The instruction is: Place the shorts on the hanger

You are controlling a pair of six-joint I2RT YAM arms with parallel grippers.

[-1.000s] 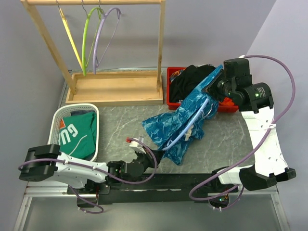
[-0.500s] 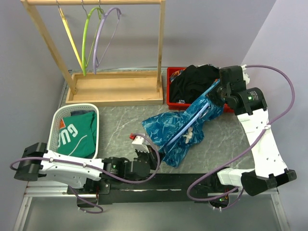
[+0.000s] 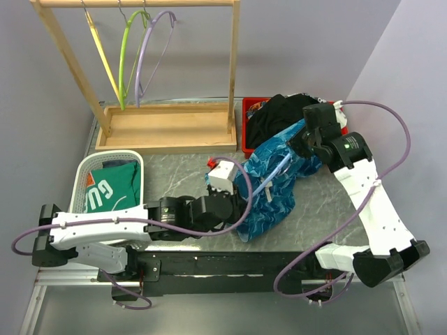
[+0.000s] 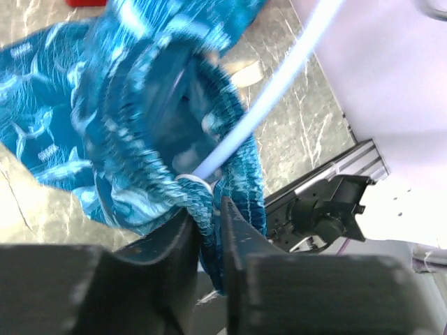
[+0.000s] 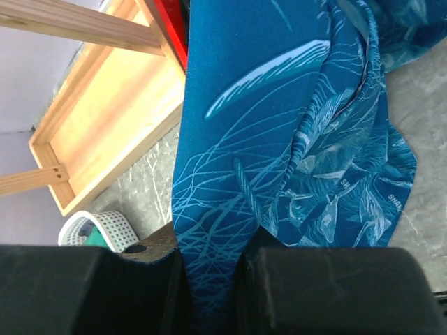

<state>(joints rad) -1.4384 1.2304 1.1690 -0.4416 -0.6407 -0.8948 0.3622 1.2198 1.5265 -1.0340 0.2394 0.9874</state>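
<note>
The shiny blue shorts [image 3: 276,192] hang bunched from my grippers above the grey table, right of centre. The light-blue hanger [image 3: 274,174] runs as a thin bar through them. My left gripper [image 3: 239,201] is at their left edge. In the left wrist view, it [image 4: 208,225] is slightly open around the gathered waistband of the shorts [image 4: 126,118], and the hanger bar [image 4: 279,77] comes out of the fabric just above. My right gripper [image 3: 297,143] holds the upper end of the shorts. In the right wrist view, it [image 5: 209,279] is shut on a fold of the shorts [image 5: 244,139]. The hanger's hook is hidden.
A wooden rack [image 3: 167,129] stands at the back left with a lime-green hanger [image 3: 126,56] and a lavender hanger [image 3: 150,49]. A white basket [image 3: 87,164] at the left holds a green shirt [image 3: 112,192]. A red bin [image 3: 251,105] with a black garment [image 3: 279,112] sits behind the shorts.
My left arm has risen at the left edge of the shorts and now has their waistband. The right gripper has moved down with the shorts, which have bunched up.
</note>
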